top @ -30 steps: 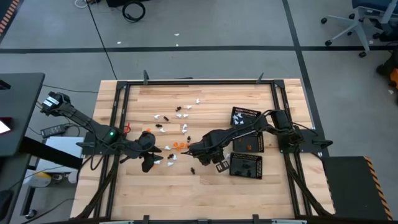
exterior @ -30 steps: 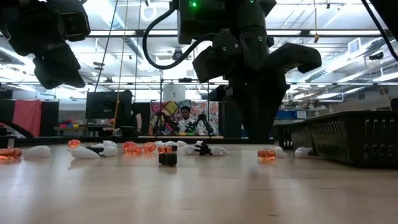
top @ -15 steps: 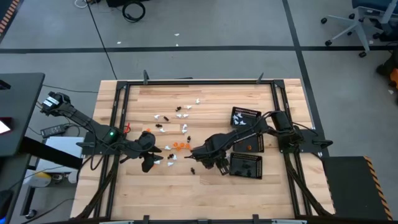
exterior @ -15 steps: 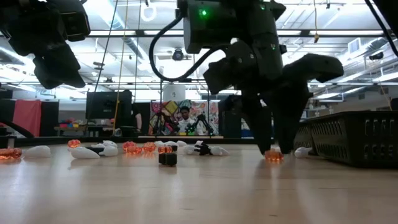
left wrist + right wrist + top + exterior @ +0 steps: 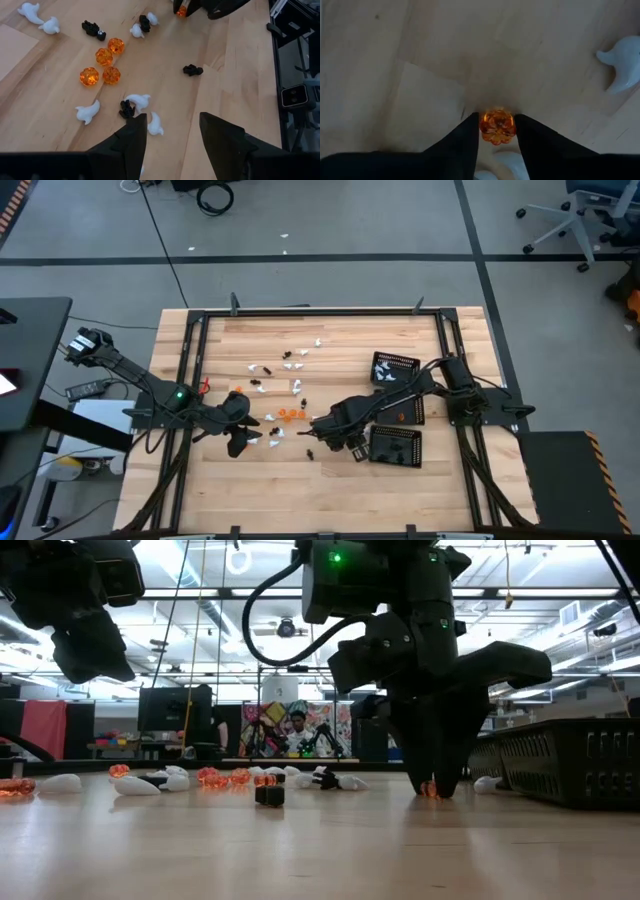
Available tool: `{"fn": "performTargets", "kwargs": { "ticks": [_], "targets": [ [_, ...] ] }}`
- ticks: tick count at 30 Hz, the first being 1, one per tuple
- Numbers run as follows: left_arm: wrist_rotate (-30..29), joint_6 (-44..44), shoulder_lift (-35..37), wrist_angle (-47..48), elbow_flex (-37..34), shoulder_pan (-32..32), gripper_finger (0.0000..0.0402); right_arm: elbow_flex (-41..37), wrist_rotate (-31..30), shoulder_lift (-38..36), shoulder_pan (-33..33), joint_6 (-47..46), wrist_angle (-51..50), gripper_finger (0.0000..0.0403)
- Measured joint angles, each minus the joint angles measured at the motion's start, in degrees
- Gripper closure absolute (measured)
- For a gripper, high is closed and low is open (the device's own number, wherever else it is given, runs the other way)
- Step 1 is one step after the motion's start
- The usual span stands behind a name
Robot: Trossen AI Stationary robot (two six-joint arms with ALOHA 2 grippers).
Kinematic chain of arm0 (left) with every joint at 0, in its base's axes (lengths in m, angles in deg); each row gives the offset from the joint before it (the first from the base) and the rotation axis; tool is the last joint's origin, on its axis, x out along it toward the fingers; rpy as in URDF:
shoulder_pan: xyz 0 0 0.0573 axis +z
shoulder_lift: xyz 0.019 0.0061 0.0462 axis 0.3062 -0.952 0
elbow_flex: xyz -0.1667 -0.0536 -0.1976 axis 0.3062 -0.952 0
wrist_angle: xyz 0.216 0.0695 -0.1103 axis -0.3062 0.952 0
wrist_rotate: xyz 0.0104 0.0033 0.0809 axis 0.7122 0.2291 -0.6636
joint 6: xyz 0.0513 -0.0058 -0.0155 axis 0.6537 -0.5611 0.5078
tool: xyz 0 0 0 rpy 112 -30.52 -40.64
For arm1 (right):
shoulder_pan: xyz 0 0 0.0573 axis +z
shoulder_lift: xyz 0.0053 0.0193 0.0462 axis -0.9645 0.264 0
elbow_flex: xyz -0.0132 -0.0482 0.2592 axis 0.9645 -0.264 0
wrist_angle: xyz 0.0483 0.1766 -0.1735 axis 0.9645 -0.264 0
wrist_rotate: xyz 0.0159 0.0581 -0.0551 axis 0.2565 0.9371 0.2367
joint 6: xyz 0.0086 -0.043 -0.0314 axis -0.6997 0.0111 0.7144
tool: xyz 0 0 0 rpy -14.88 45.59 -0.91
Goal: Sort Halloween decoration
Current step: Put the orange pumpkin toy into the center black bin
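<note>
My right pincer (image 5: 497, 131) has dropped to the tabletop (image 5: 260, 480) and now pinches an orange pumpkin (image 5: 497, 126); lifting comes next.

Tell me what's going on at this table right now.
Two arms are sorting small Halloween trinkets scattered on a wooden table. The right end effector is down at the tabletop with its fingers on either side of an orange pumpkin. The left end effector hovers open above a cluster of white ghosts, orange pumpkins and black pieces. Black mesh trays sit by the right arm.
</note>
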Motion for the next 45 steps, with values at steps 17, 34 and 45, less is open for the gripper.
{"fn": "performTargets", "kwargs": {
  "ticks": [17, 34, 45],
  "targets": [
    [0.1, 0.0, 0.0, 0.0, 0.0, 0.0, 0.0209, -0.5, -2.4, -2.1, -0.2, -0.2, 0.9, 0.0311],
    [0.1, 0.0, 0.0, 0.0, 0.0, 0.0, 0.0209, -0.3, -2.9, -3.4, -0.5, -0.5, -1.2, 0.0309],
    [0.1, 0.0, 0.0, 0.0, 0.0, 0.0, 0.0209, -0.2, -6.9, -11.0, -1.5, -1.4, -8.5, 0.0309]
  ]
}}
